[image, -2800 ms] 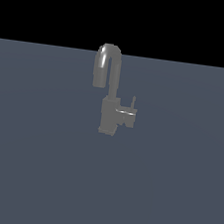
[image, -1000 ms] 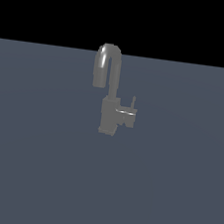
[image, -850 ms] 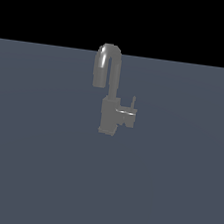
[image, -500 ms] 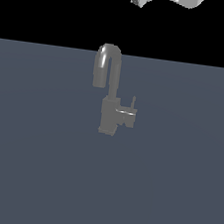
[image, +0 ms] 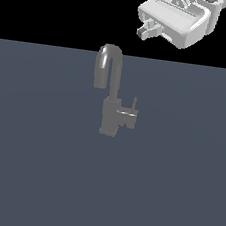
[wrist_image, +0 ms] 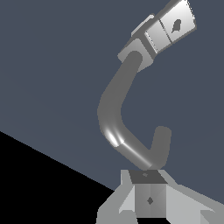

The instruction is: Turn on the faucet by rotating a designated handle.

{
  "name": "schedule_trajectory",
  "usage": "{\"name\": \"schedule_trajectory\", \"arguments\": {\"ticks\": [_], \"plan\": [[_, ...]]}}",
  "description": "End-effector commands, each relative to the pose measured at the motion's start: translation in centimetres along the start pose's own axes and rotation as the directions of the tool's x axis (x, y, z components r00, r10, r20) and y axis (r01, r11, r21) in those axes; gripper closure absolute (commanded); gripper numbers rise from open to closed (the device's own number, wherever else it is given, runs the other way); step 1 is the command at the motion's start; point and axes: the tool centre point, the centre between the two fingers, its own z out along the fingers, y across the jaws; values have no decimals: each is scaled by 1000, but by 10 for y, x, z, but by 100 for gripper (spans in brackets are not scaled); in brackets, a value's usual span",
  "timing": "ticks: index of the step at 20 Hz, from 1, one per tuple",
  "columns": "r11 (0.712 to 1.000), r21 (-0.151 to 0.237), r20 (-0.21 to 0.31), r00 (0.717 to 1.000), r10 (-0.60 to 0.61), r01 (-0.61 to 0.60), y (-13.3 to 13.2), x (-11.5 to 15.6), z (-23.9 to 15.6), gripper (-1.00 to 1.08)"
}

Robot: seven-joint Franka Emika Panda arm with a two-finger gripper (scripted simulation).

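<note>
From my station the biggest thing in sight is the flat slate-grey surface, which spreads out well below the pincer and fills the lower part of the exterior view under a black backdrop. Next in size is the pale grey wrist body of the arm, entering at the upper corner on the exterior view's right, with the pincer poking out of it toward the exterior view's left. I see only short stubby fingers there, and in the wrist view the pincer shows as a blocky pale shape at the edge, so I cannot tell whether it is spread or pressed together; it grips nothing. The faucet stands upright on the surface, below the pincer and offset toward the exterior view's left, well apart from it. In the wrist view its gooseneck spout curves right in front of the pincer, the bend nearest the camera. Smallest is the handle, a boxy stub jutting from the faucet's base toward the exterior view's right, carrying a thin upright lever pin, lying below the pincer and untouched.
</note>
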Motion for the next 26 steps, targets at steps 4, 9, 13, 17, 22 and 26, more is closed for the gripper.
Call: {"name": "schedule_trajectory", "arguments": {"ticks": [4, 9, 13, 17, 22, 26], "plan": [[984, 124, 105, 987, 119, -132, 3, 46, 5, 108], [939, 223, 214, 953, 216, -263, 10, 87, 15, 108], [882, 290, 308, 909, 281, -372, 18, 120, 26, 108], [815, 339, 397, 857, 329, -470, 27, 147, 41, 108], [741, 372, 480, 799, 362, -559, 36, 171, 57, 108], [698, 385, 523, 766, 374, -604, 41, 183, 67, 108]]}}
